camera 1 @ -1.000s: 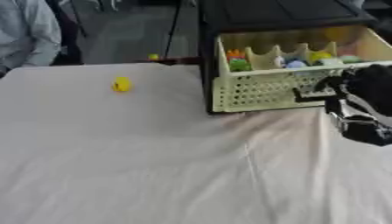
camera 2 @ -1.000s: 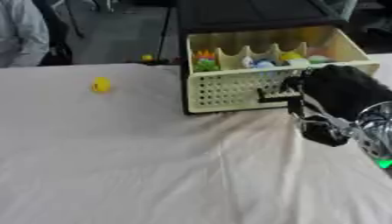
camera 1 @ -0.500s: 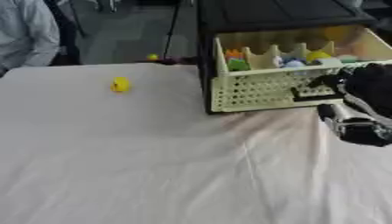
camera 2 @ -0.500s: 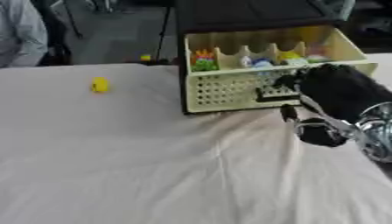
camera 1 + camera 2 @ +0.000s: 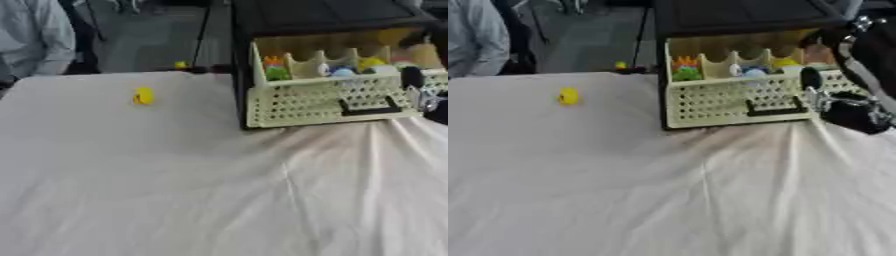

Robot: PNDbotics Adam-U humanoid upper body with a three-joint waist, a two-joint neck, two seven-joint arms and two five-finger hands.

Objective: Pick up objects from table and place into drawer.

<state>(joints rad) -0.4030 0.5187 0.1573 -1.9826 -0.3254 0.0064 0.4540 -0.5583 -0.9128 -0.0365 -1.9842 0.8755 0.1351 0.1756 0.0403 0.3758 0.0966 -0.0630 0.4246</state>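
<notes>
Drawer [image 5: 737, 102] open; right hand [image 5: 846, 107] beside; yellow object [image 5: 143, 96] on table [image 5: 175, 190].

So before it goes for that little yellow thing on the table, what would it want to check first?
1. Drawer open: ok, pulled out with its compartments showing.
2. Room in the drawer: cannot tell; several small colourful items already sit in the back row, the rest is hidden.
3. Yellow object reachable: ok, it lies alone on the white cloth, far left of the drawer, nothing touching it.
4. Right hand free: ok; it hangs by the drawer's right front corner with nothing between its fingers, though they are too blurred to read as open or closed.
5. Left hand available: cannot tell, it shows in neither view.
6. Path across the cloth: not clear, the open drawer stands between hand and object.
</notes>
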